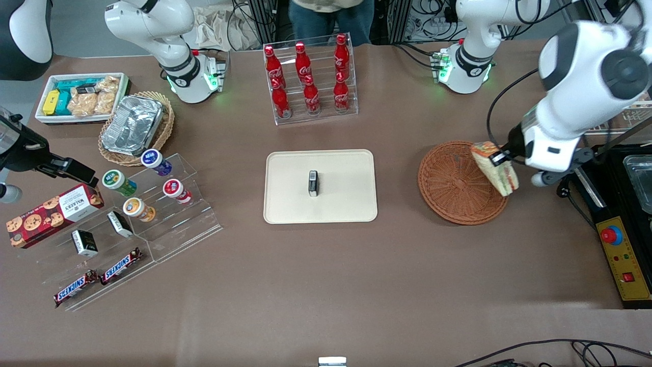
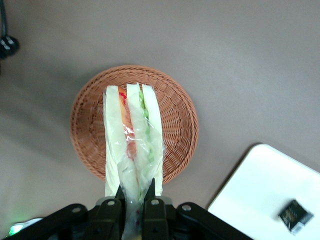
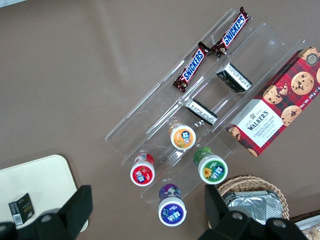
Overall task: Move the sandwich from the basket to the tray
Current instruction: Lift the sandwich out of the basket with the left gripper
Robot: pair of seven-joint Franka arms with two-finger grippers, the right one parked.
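1. Progress: pick looks done. The gripper (image 1: 498, 158) has its fingers (image 2: 150, 192) clamped on the sandwich (image 1: 495, 168) at one end of the wedge, so it hangs lifted above the basket (image 1: 453, 186), over the rim toward the working arm's end of the table. In the wrist view the sandwich is clear of the weave, not resting in it.
2. Basket looks empty otherwise.
3. Left to do: carry the sandwich across to the tray (image 1: 285, 204), which sits mid-table, well apart from the basket, then lower and let go. Roughly halfway, I'd judge.
4. Tray isn't bare: a small dark box (image 1: 313, 183) stands near its middle; label too small to read. Drop spot prob. needs to be beside it.
5. Readable text: red bottles (image 1: 307, 76) in a clear rack, Coca-Cola script.
6. Cookie box (image 1: 53, 214) reads "WALKERS".
7. Two bars (image 1: 97, 279) read "SNICKERS", nearest the front camera, on the clear stepped stand w/ the small cups (image 1: 147, 186); cup labels not legible.
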